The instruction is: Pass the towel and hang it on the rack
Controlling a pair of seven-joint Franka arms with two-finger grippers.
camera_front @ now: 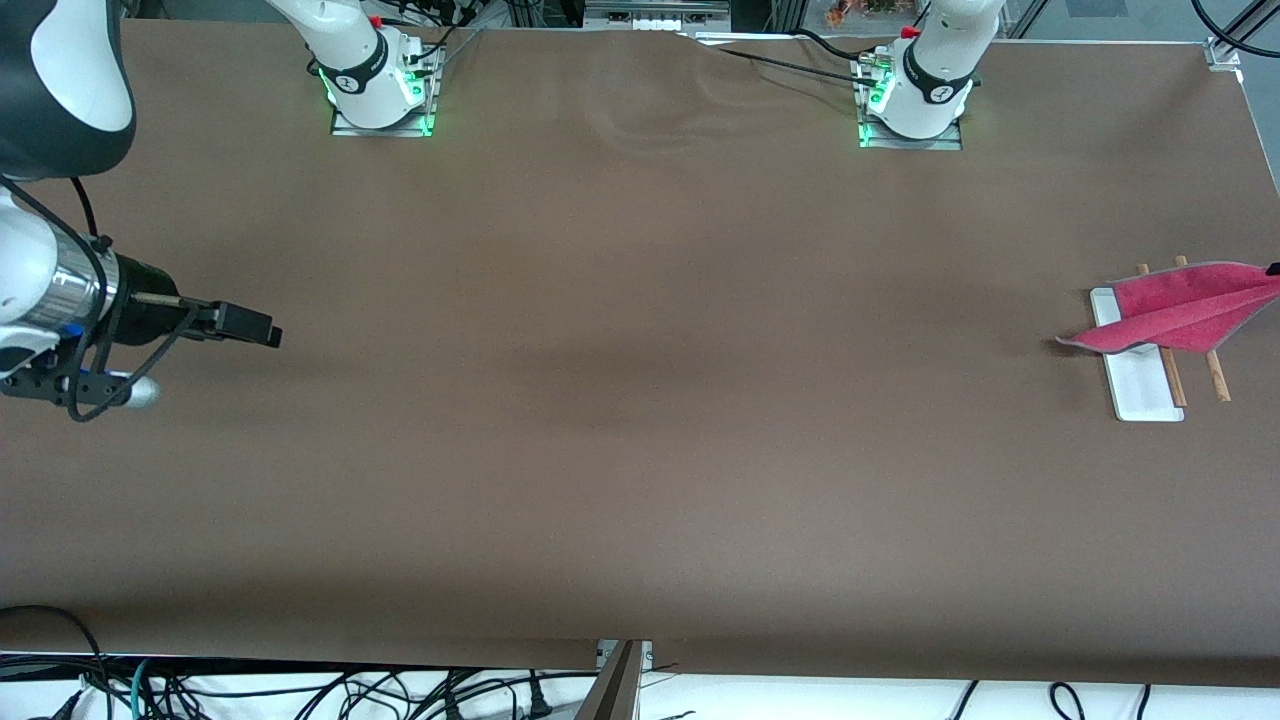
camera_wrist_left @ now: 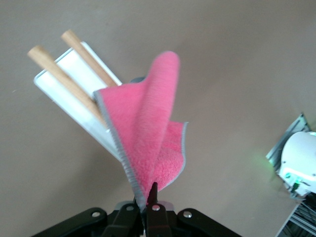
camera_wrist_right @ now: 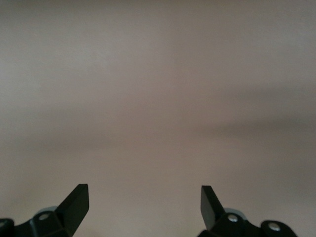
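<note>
The towel (camera_front: 1180, 310) shows its crimson-pink side with a grey stitched edge. It hangs folded over the part of the rack (camera_front: 1135, 385) farther from the front camera, at the left arm's end of the table. My left gripper (camera_front: 1272, 268) sits at the view's edge, shut on the towel's corner. In the left wrist view the gripper (camera_wrist_left: 148, 195) pinches the towel (camera_wrist_left: 148, 123), which covers part of the rack's two wooden rods (camera_wrist_left: 54, 69) and its white base (camera_wrist_left: 74, 74). I cannot tell whether the towel touches the rods. My right gripper (camera_front: 268, 333) is open and empty (camera_wrist_right: 144, 195) over bare table.
The brown table (camera_front: 640, 400) stretches bare between the two arms. The arm bases (camera_front: 380, 90) (camera_front: 915, 100) stand along the table's edge farthest from the front camera. Cables lie below the table's front edge.
</note>
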